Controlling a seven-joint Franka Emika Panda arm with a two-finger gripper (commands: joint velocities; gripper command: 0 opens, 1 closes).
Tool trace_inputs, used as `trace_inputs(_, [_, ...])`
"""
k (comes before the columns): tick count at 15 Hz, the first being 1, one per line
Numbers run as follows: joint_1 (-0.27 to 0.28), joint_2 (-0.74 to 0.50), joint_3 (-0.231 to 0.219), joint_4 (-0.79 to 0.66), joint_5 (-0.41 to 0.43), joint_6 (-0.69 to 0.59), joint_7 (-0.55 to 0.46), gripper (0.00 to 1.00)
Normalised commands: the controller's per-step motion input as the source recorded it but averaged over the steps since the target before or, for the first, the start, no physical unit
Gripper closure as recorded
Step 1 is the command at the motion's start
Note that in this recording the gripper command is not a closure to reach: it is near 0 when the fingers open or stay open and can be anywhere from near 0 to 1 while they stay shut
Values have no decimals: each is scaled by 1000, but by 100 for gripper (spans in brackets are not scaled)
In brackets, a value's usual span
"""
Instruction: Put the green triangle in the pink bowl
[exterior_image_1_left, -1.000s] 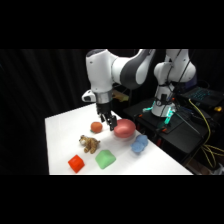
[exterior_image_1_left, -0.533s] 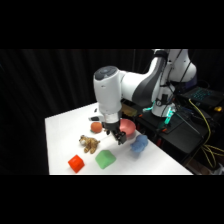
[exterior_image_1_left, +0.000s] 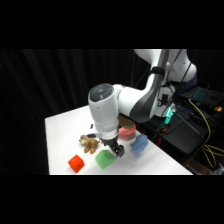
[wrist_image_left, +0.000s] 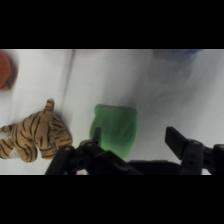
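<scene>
Claw (wrist_image_left: 134, 137) hangs spread wide just above the white table (exterior_image_1_left: 60, 135), one fingertip (wrist_image_left: 96, 134) overlapping the green triangle (wrist_image_left: 114, 131) at its 9 o'clock edge, the other fingertip clear of it at 3 o'clock. Nothing is clasped. A toy tiger (wrist_image_left: 33, 135) lies at 9 o'clock of the triangle, near it. From the side, the green triangle (exterior_image_1_left: 104, 159) sits on the table just at 8 o'clock of the gripper (exterior_image_1_left: 116, 149), with the pink bowl (exterior_image_1_left: 126, 132) at 1 o'clock, a red block (exterior_image_1_left: 76, 163) at 9 o'clock and a light-blue lumpy object (exterior_image_1_left: 138, 144) at 3 o'clock.
</scene>
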Motion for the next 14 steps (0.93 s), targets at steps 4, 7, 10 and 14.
trace_inputs(4, [-37,228,-25,293,-69,-29,-195,0])
trace_inputs(7, [-49,217,-14,259,-83,-29,-232,0])
trace_inputs(10, [-64,224,1,273,-64,-58,-238,0])
trace_inputs(14, [-77,210,24,281,-18,-99,-236,0])
